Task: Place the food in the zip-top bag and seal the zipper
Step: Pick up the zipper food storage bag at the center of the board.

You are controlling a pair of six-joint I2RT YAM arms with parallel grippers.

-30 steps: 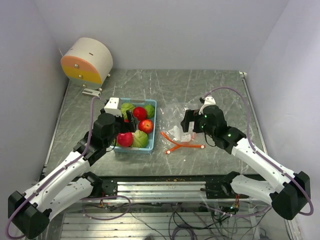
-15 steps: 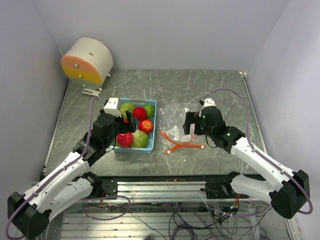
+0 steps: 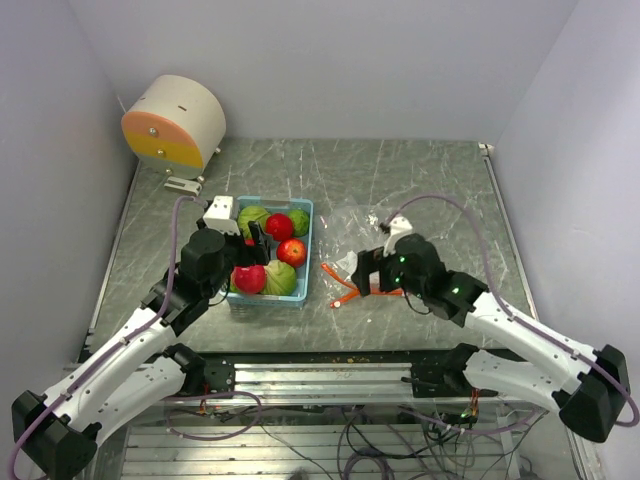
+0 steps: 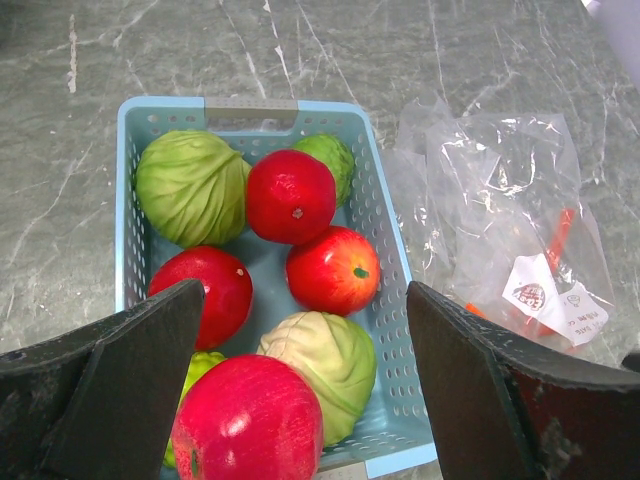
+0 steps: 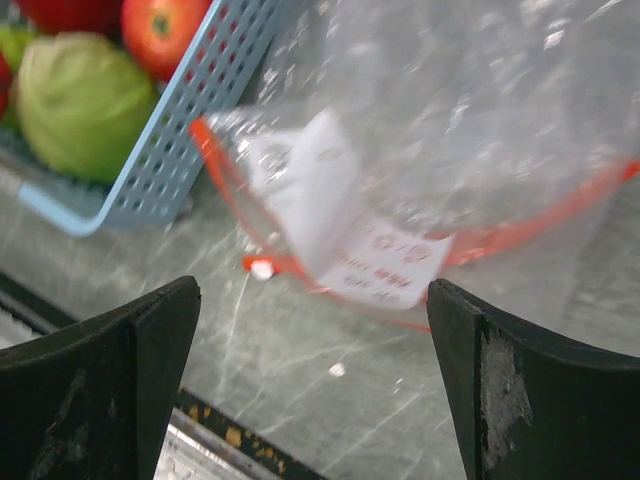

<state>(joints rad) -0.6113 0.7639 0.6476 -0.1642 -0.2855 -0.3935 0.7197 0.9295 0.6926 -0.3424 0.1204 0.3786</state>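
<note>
The food lies in a light blue tray: red apples, green cabbages and a small green ball. The clear zip-top bag with an orange zipper lies flat right of the tray; it also shows in the right wrist view and the left wrist view. My left gripper is open above the tray's near end. My right gripper is open just above the bag's orange zipper edge, near its white label.
A cream and orange cylinder stands at the back left. The table's metal front rail runs close below the bag. The tray's corner shows left of the bag in the right wrist view.
My right gripper has moved left and toward the near edge, from over the bag's middle to its zipper edge. My left gripper has stayed almost still over the tray.
</note>
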